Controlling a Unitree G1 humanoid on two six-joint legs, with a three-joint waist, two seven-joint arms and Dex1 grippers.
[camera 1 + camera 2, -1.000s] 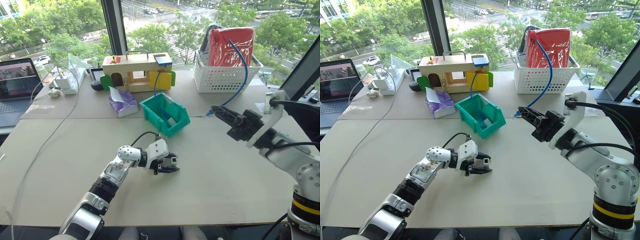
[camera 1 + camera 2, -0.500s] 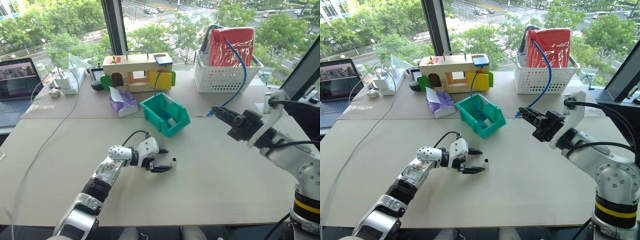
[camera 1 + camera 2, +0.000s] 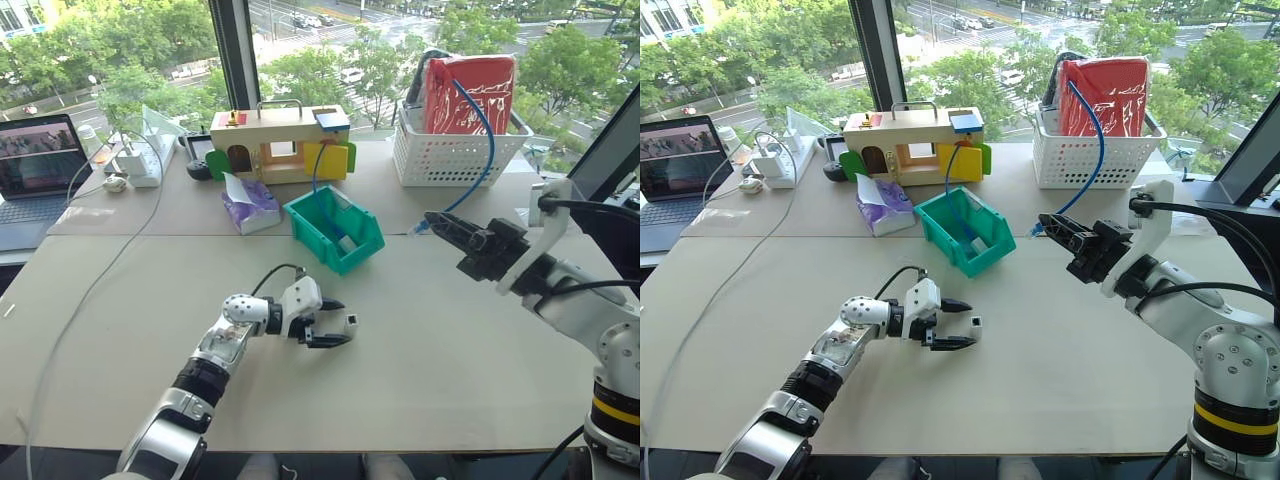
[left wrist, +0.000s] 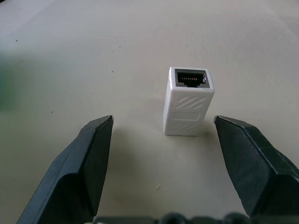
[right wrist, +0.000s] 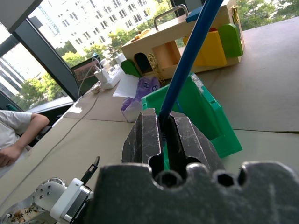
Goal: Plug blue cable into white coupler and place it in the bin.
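Observation:
The white coupler [image 4: 189,100] stands upright on the table with its socket facing up. It sits just past the tips of my open left gripper [image 3: 341,323], between the two fingers and touching neither. My right gripper [image 3: 432,217] hangs above the table at the right, shut on the blue cable [image 5: 191,46] near its plug. From there the blue cable [image 3: 487,150] arcs up in front of the white basket. The teal bin [image 3: 358,245] sits mid-table, beyond the left gripper and left of the right one.
The white lattice basket [image 3: 455,155] holding a red bag stands at the back right. A wooden toy house [image 3: 275,145] and a purple tissue pack [image 3: 250,205] sit behind the bin. A laptop [image 3: 35,165], power strip [image 3: 135,165] and long whitish cord [image 3: 90,290] lie left. A seated person [image 5: 14,130] is at the near left side of the table.
The left gripper turned slightly and eased back, still open. The coupler, earlier deep between its fingers, now stands at their tips. The right arm kept still with the cable.

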